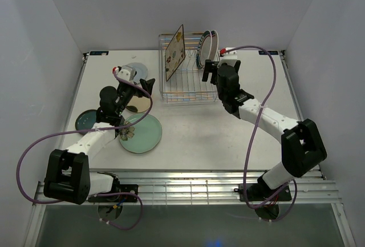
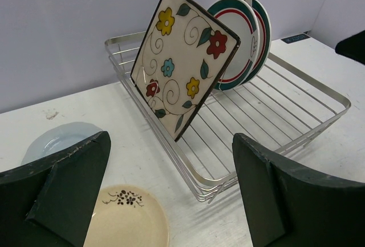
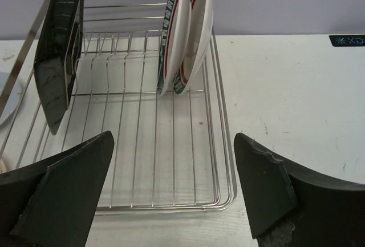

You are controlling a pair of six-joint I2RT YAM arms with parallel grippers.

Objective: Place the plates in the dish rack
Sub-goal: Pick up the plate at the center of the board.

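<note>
The silver wire dish rack (image 1: 189, 99) stands at the back middle of the table. In it the square floral plate (image 1: 174, 53) leans upright at the left, and two white plates with teal-red rims (image 1: 209, 46) stand at the right. On the table to its left lie a small blue-grey plate (image 1: 137, 69), a small cream plate (image 1: 141, 104), a dark teal plate (image 1: 85, 120) and a large pale green plate (image 1: 145, 136). My left gripper (image 1: 147, 86) is open and empty above the cream plate (image 2: 128, 218). My right gripper (image 1: 207, 70) is open and empty over the rack's right front corner (image 3: 228, 198).
White walls close in the table on the left, back and right. The left wrist view shows the floral plate (image 2: 182, 59), the white plates (image 2: 242, 36), the rack's near corner (image 2: 219, 187) and the blue-grey plate (image 2: 57, 138). The rack's middle slots (image 3: 131, 116) hold nothing.
</note>
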